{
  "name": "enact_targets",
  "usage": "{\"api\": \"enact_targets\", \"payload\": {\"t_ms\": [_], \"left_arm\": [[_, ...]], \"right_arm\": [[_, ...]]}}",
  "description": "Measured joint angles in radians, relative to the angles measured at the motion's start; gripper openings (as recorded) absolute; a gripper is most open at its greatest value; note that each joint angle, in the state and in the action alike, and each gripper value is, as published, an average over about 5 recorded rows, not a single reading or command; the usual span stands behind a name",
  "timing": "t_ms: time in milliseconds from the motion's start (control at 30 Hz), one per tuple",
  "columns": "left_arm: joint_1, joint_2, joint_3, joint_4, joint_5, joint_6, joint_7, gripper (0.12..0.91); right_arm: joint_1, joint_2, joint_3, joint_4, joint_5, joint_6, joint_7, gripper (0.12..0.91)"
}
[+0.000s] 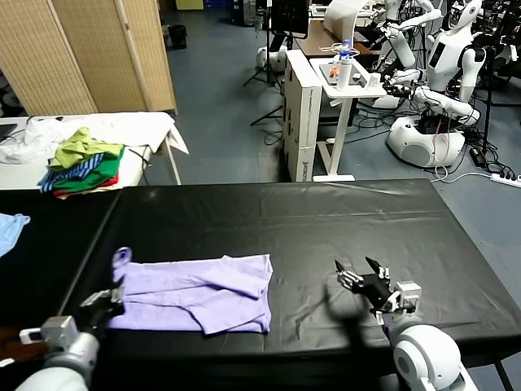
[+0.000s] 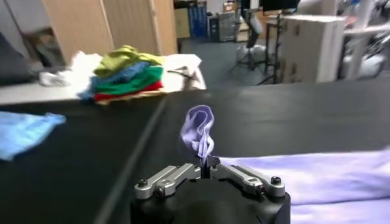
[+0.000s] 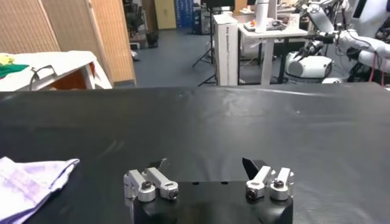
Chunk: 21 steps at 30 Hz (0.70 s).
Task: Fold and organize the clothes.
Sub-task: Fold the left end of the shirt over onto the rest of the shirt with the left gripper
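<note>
1. Presently mid-fold: left gripper (image 1: pixel 111 295) pinches the T-shirt (image 1: pixel 199 292) at its left edge on the black table (image 1: pixel 342 220).
2. Right gripper (image 1: pixel 362 275) waits alongside, jaws apart.
3. Next, probably: carry that edge across.

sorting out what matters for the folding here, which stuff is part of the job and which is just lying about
Part of the job:
- lavender T-shirt, on the black table
- left claw, shut on the shirt's edge
- right claw, open, empty, apart from the shirt

Just lying about:
- heap of green, striped and red garments
- light blue cloth
</note>
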Motion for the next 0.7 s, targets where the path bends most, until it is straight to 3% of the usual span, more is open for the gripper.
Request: {"api": "enact_targets", "payload": {"t_ms": [100,333,700], "left_arm": [[-0.031,-0.004,0.048,-0.017,-0.065,0.016,-0.018,0.180],[-0.098,-0.016,0.163,-0.015,-0.136,0.035,-0.016,0.180],[-0.165,-0.012,0.302,0.010,-0.166,0.030,0.021,0.180]], "right_arm": [[-0.007,0.004,0.003,0.001,-0.006,0.001,-0.001,0.907],[-0.016,0.007,0.011,0.003,-0.012,0.003,-0.002,0.907],[-0.032,0.017,0.013,0.010,-0.026,0.007,-0.003,0.907]]}}
